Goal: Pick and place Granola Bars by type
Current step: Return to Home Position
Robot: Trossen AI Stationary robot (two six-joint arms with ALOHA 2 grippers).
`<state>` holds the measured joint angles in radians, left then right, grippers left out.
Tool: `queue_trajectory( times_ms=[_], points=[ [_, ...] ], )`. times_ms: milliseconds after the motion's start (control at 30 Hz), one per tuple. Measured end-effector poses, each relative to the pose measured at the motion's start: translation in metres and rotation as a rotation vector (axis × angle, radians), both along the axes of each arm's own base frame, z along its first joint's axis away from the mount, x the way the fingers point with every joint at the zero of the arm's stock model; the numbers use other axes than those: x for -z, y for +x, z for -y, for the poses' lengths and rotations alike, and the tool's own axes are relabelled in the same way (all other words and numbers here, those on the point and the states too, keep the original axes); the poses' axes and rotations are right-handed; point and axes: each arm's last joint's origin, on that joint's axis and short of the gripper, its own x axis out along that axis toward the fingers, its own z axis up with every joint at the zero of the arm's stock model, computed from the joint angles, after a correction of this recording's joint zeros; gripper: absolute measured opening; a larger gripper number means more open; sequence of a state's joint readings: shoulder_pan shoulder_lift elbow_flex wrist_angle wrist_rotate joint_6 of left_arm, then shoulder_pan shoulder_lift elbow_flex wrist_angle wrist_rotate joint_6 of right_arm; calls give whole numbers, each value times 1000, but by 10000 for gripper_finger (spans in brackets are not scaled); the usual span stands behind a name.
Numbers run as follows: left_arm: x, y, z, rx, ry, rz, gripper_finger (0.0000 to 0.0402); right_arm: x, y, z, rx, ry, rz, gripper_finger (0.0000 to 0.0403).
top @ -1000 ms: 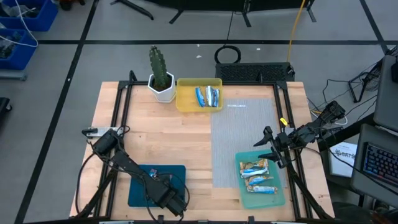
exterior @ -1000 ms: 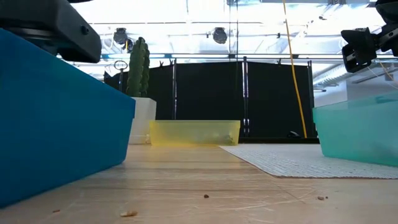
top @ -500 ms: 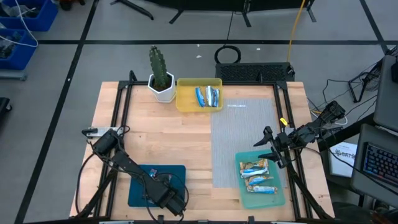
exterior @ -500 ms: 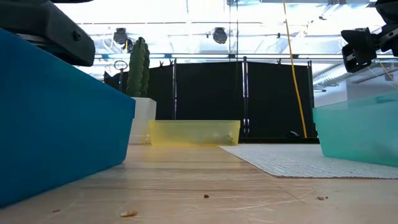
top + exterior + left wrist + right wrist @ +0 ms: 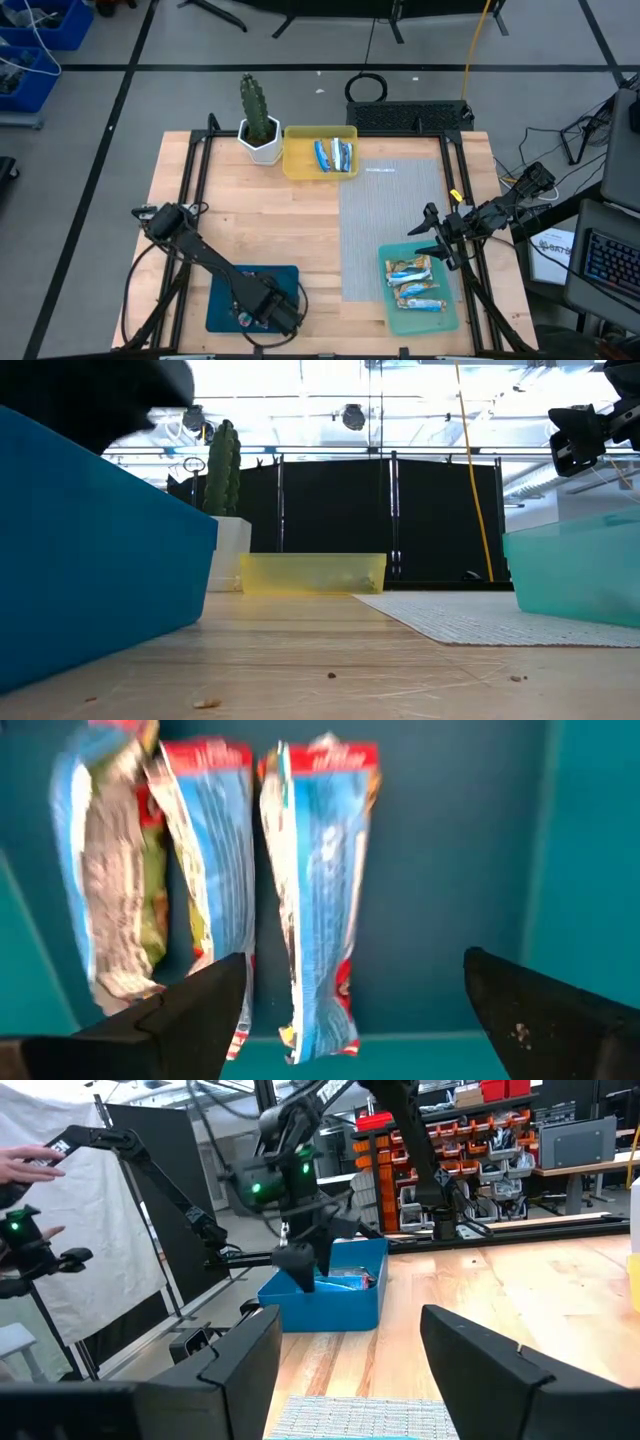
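We see the left gripper [image 5: 272, 313] hanging over the dark blue bin [image 5: 222, 290] at the near left of the counter [image 5: 260, 210]; in its wrist view its fingers [image 5: 190, 1010] stand wide apart with nothing between them; below them three granola bars [image 5: 320, 890] lie side by side on the bin's floor, their wrappers blue and white with red ends; the outermost one is too blurred for us to tell more.

The right gripper [image 5: 426, 233] hovers above the right side of the grey mat [image 5: 390, 200], just beyond the far edge of the light teal tray [image 5: 447, 320]; it too is spread open and holds nothing.

Several tan bars [image 5: 412, 285] lie one beside another in the teal tray; blue-wrapped bars [image 5: 333, 155] lie in the yellow tray [image 5: 300, 165] at the counter's far edge, just beside a cactus [image 5: 254, 100] in a white pot.

In the low view the blue bin's wall fills the left; the yellow tray stands far off in the middle; the teal tray shows at the right.
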<state>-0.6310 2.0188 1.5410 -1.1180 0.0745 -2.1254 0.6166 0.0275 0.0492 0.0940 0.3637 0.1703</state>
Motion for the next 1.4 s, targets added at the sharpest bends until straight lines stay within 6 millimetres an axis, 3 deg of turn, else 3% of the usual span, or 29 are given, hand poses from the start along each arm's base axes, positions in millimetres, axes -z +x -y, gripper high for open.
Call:
queue_trajectory(
  times_ms=[600, 867, 1167, 1400],
  points=[
    [-84, -2, -63, 340, -36, 228, 356, 0, 0, 0, 0, 0, 0, 229],
    [-125, -24, -88, 533, 24, 389, 343, 0, 0, 0, 0, 0, 0, 233],
    [-123, -75, -114, 919, 76, 685, 337, 0, 0, 0, 0, 0, 0, 229],
    [-109, -112, -137, 1097, 170, 956, 330, 0, 0, 0, 0, 0, 0, 232]
  ],
)
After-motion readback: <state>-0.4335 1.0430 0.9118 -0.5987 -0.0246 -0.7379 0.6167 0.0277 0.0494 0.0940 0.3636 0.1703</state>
